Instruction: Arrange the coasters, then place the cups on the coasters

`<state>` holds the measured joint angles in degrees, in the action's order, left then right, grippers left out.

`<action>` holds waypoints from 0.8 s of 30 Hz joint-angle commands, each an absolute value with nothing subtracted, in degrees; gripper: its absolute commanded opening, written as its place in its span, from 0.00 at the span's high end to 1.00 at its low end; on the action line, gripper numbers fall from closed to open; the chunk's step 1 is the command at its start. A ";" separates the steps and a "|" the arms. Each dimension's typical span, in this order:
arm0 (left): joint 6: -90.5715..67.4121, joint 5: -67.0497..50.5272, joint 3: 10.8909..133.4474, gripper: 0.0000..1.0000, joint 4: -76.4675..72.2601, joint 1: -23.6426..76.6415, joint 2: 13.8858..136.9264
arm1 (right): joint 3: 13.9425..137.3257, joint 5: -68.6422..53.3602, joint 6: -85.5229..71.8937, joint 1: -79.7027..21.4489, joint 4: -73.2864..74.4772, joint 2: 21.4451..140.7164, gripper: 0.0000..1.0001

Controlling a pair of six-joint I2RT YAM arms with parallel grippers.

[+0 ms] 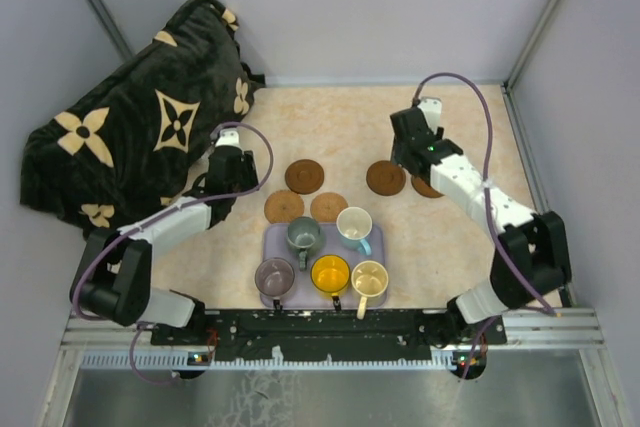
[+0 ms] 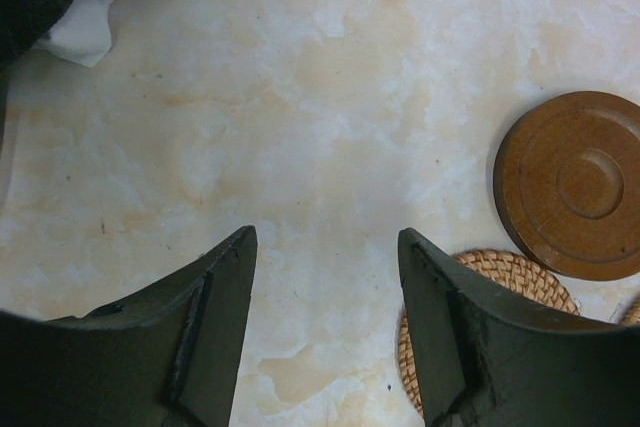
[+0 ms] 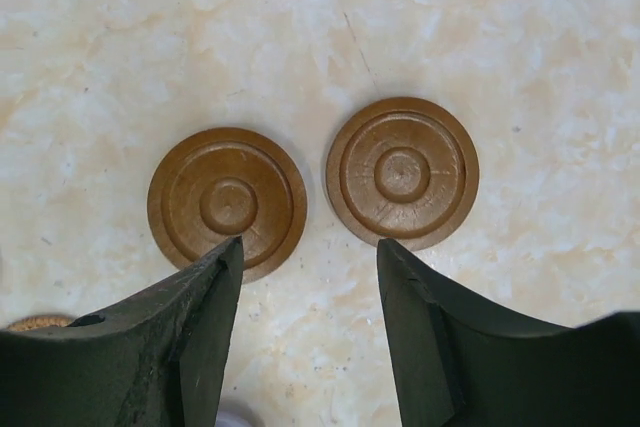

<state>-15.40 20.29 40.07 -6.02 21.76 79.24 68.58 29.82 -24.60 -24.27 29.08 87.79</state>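
Right wrist view shows the right gripper (image 3: 310,252) partly open and empty, two dark wooden coasters (image 3: 228,203) lying flat side by side just beyond it, while the left gripper (image 2: 325,242) gapes, holding nothing, beside a woven coaster (image 2: 515,275).

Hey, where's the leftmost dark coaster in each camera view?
Top external: leftmost dark coaster just left of centre.
Left wrist: at the right edge.
Right wrist: not in it; it shows two other dark coasters.
Shared landmark: the woven coaster beside it, seen in top external and left wrist.
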 commanded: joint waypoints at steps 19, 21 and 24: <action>-14.04 12.34 43.62 0.34 0.00 26.38 84.10 | 54.54 23.58 -28.03 -24.87 24.36 61.52 0.17; -14.40 12.81 43.47 0.34 0.69 27.39 84.21 | 54.94 23.25 -28.19 -24.88 23.87 61.96 0.16; -15.20 13.06 43.73 0.34 2.07 28.40 85.33 | 56.17 20.55 -28.13 -24.93 22.67 63.51 0.14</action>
<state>-14.55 12.01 44.07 -0.25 27.16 85.58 53.67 23.68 -27.77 -24.38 26.39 62.43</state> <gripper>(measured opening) 0.660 0.849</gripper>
